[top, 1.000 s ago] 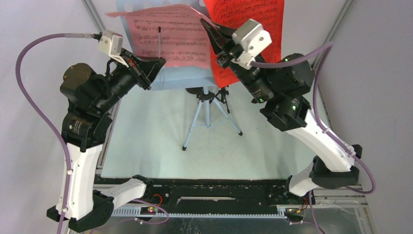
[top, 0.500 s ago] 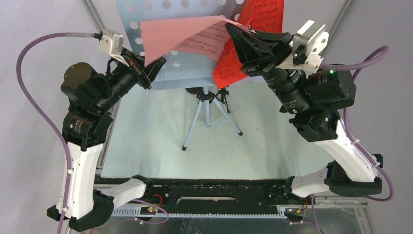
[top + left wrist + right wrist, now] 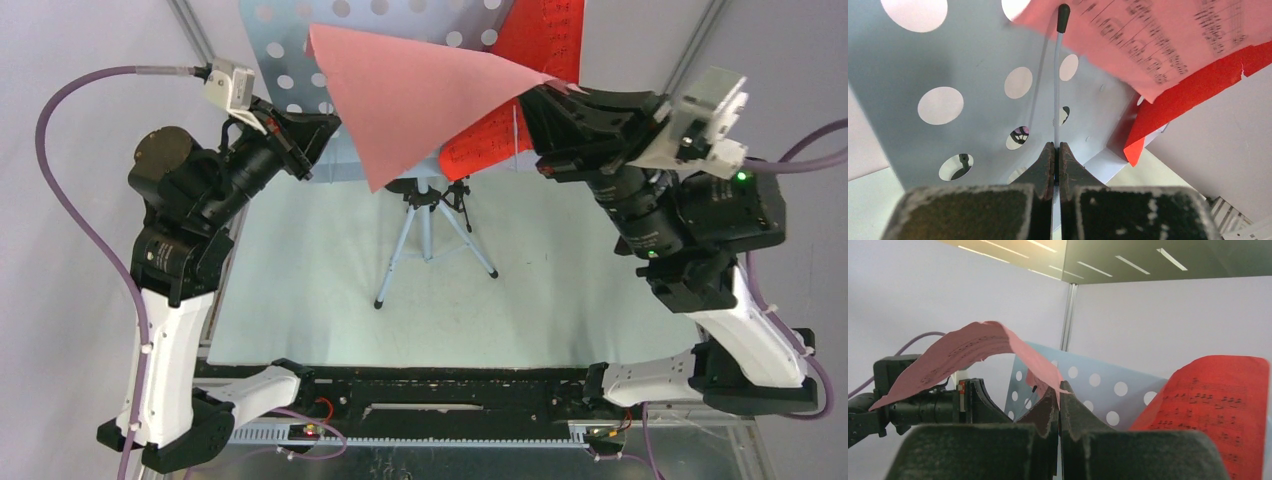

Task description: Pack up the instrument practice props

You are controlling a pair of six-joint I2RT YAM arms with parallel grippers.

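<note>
- Top external view: my right fingers (image 3: 535, 98) were pressed together on a corner of the pink score sheet (image 3: 420, 110). The sheet hung in the air, blank side up, in front of the pale blue perforated music desk (image 3: 285, 40).
- My left fingers (image 3: 1054, 150) pinched the desk's thin wire page holder (image 3: 1057, 85), whose black tip met the pink sheet's edge.
- The red score sheet (image 3: 545, 30) leaned on the desk's right side.
- The blue-grey tripod (image 3: 425, 235) stood under the desk, toward the far edge of the surface (image 3: 300, 290), midway between its left and right edges.
</note>
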